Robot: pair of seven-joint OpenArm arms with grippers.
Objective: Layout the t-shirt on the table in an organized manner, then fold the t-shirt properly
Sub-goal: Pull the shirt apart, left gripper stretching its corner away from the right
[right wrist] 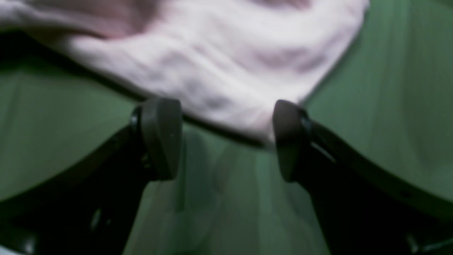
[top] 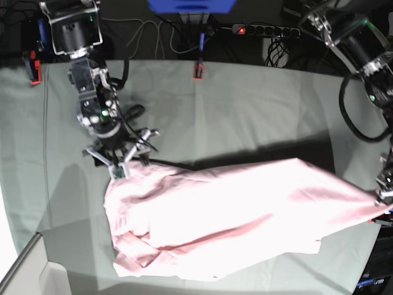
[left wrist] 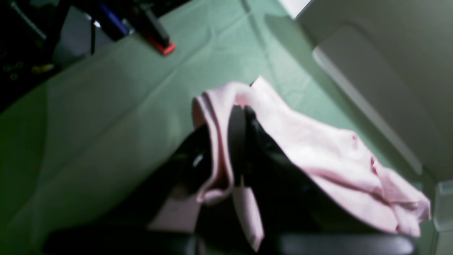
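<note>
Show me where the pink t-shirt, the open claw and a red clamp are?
t-shirt (top: 245, 196): base view, middle of the spread pink fabric.
right gripper (right wrist: 226, 140): right wrist view, gap between its open fingertips.
red clamp (top: 198, 69): base view, on the table's far edge.

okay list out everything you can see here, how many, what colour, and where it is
t-shirt: one, pale pink, spread rumpled across the near half of the table, one end lifted at the base view's right edge
table: one, creased grey-green cloth cover, fills most of the base view
clamps: two seen, red, on the table's far edge
power strip: one, black with a red light, behind the table
box: one, pale, near corner on the base view's left
left gripper: one, black, shut on a t-shirt edge
right gripper: one, black, open, at the t-shirt's other end
</note>
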